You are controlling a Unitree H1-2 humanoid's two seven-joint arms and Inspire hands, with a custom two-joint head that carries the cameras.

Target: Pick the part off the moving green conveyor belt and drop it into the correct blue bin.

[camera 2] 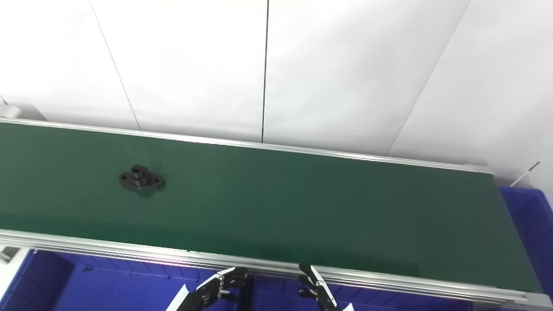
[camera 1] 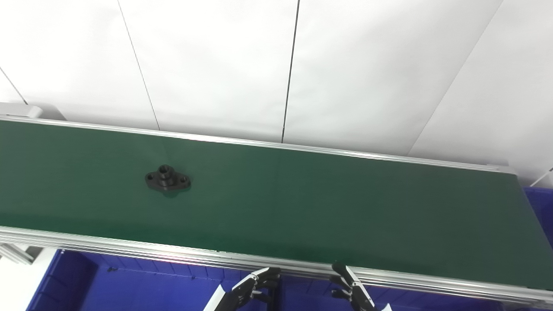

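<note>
A black flanged part (camera 1: 167,179) with a raised centre hub and a hole at each end lies flat on the green conveyor belt (camera 1: 328,207), left of the middle; it also shows in the right eye view (camera 2: 141,180). My left hand (camera 1: 252,288) is low at the bottom edge, below the belt's near rail, its fingers curled and holding nothing. My right hand (camera 1: 351,289) is beside it, fingers apart and empty. Both hands are well to the right of the part and nearer to me.
A blue bin (camera 1: 129,287) lies below the belt's near aluminium rail (camera 1: 173,252). Another blue bin (camera 2: 529,216) stands past the belt's right end. A white panelled wall (camera 1: 276,65) rises behind the belt.
</note>
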